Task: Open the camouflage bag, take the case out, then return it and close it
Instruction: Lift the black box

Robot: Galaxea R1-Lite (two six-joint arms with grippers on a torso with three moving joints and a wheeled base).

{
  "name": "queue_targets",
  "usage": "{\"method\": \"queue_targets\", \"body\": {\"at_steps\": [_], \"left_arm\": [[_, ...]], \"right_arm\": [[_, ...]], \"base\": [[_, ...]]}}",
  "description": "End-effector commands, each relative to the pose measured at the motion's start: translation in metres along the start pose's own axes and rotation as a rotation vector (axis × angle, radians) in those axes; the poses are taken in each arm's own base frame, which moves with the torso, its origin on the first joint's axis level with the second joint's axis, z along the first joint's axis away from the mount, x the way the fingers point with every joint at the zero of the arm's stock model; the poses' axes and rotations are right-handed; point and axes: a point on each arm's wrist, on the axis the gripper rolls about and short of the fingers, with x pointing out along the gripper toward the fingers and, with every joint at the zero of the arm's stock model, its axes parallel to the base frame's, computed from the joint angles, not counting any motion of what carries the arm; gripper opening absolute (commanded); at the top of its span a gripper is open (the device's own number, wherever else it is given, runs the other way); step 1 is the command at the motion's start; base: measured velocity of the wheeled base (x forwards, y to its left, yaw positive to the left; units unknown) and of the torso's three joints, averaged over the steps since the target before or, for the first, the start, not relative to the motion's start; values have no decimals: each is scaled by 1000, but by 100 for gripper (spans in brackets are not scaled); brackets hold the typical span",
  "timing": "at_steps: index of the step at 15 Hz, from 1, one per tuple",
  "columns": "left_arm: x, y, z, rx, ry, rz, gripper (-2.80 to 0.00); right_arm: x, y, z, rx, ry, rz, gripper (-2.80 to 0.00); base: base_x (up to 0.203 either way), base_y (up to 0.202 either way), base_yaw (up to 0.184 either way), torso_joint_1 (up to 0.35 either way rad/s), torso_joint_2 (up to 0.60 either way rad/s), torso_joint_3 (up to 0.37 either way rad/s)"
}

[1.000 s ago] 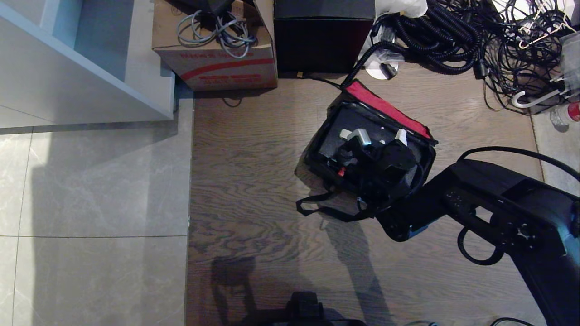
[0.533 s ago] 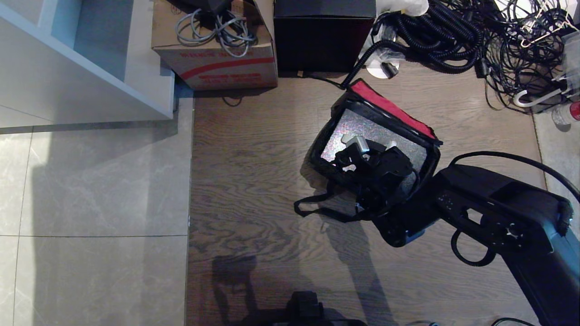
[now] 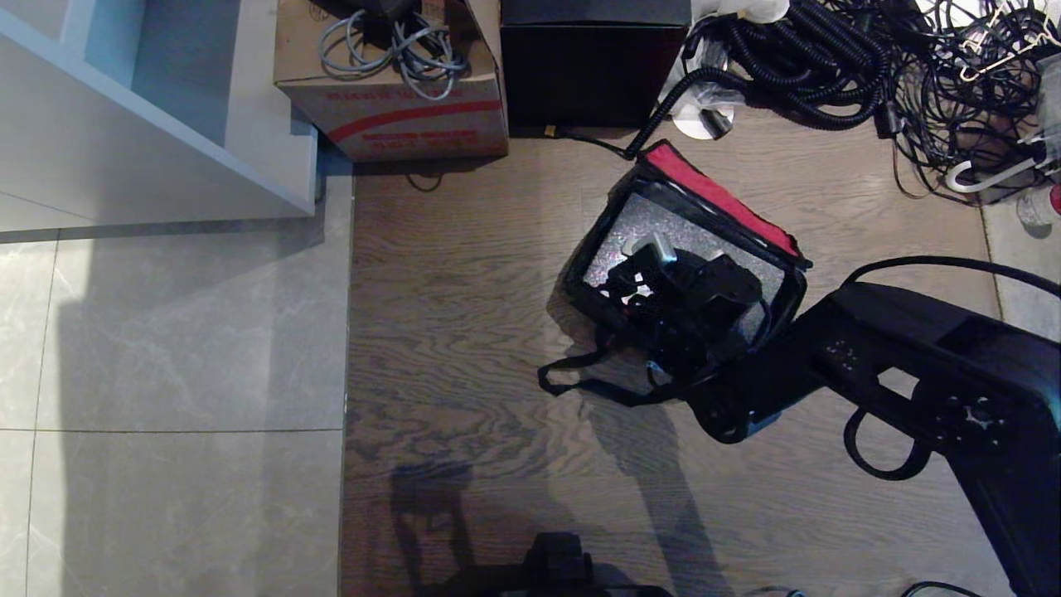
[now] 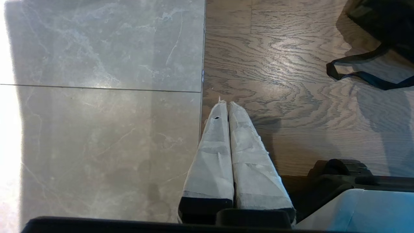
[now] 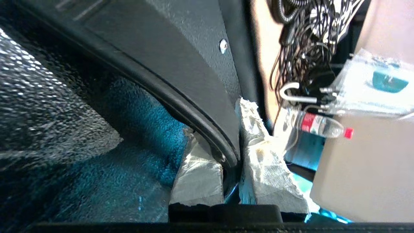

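The camouflage bag (image 3: 713, 197) stands open on the wooden floor, its red inner rim on the far side and its black strap (image 3: 580, 385) trailing toward me. Inside it sits the case (image 3: 630, 225), speckled top up. My right gripper (image 3: 663, 286) reaches into the bag from the near right. In the right wrist view the right gripper (image 5: 226, 136) is shut on the case's black handle (image 5: 207, 129), below the case's textured side (image 5: 168, 48). My left gripper (image 4: 226, 104) hangs shut and empty over the tile-wood seam.
A brown cardboard box (image 3: 390, 91) holding cables and a plain black cube box (image 3: 593, 70) stand behind the bag. Tangled cables (image 3: 829, 66) and a water bottle (image 3: 1036, 207) lie at the far right. A white shelf unit (image 3: 149, 124) fills the far left.
My right gripper has closed on the case's handle. The case's speckled top now shows bright and higher in the bag's mouth, and the arm has shifted slightly.
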Motion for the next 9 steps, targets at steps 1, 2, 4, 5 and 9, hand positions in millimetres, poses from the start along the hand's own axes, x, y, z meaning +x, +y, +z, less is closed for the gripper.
{"method": "queue_targets", "body": {"at_steps": [1,2,4,5,9], "left_arm": [[0,0,0,0,0,0,-280],[0,0,0,0,0,0,-280],[0,0,0,0,1,0,-280],[0,0,0,0,0,0,-280],[0,0,0,0,0,0,-280]], "right_arm": [[-2,-56,25,100,-25,-64,-280],[-5,-71,28,109,-30,-66,-280],[-13,-91,33,118,-39,-62,-280],[-16,-96,34,115,-43,-59,-280],[-25,-120,41,123,-57,-55,-280]], "base": [[0,0,0,0,0,0],[0,0,0,0,0,0],[0,0,0,0,0,0],[0,0,0,0,0,0],[0,0,0,0,0,0]]}}
